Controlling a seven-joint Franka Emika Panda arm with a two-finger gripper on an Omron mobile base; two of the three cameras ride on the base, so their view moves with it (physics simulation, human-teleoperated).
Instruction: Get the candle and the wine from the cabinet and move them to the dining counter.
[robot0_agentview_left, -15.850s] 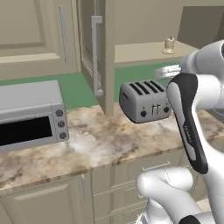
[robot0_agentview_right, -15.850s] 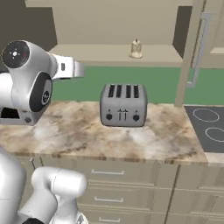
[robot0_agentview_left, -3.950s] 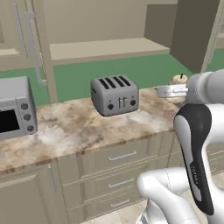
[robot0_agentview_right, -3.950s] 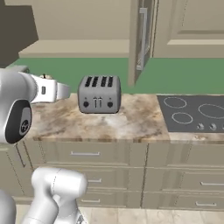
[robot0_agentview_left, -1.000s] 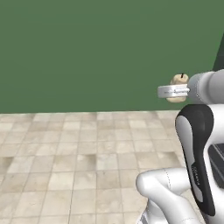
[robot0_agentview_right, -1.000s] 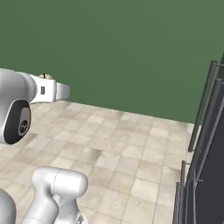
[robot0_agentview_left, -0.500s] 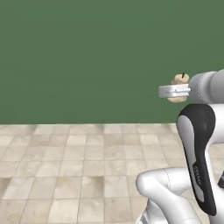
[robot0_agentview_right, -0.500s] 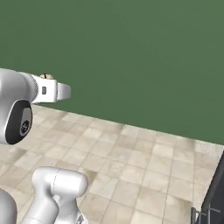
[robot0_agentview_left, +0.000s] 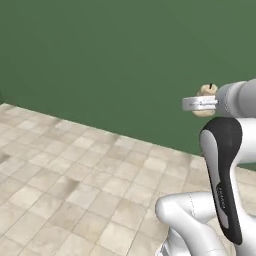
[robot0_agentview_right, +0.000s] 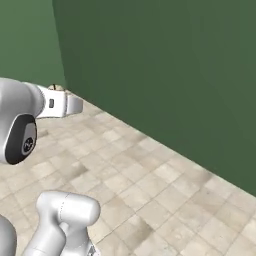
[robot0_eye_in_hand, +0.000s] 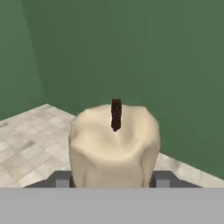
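Observation:
A stubby cream candle (robot0_eye_in_hand: 114, 148) with a dark wick sits between my gripper's (robot0_eye_in_hand: 111, 181) two dark fingertips (robot0_eye_in_hand: 61, 180), which press on its sides. In the left base view the candle (robot0_agentview_left: 207, 92) rides high in the gripper (robot0_agentview_left: 200, 103) at the end of the raised white arm. The right base view catches the gripper (robot0_agentview_right: 74, 105) from the side, with a sliver of the candle (robot0_agentview_right: 55, 87) behind the hand. The wine, the cabinet and the dining counter are out of view.
A plain dark green wall (robot0_agentview_left: 110, 60) stands ahead over a beige tiled floor (robot0_agentview_left: 75, 190). In the right base view the green wall (robot0_agentview_right: 165, 75) turns a corner at the left.
The whole picture has swung sideways, so the base has turned. The dark tall unit at the right of the right base view has left the frame. The candle stays in the gripper.

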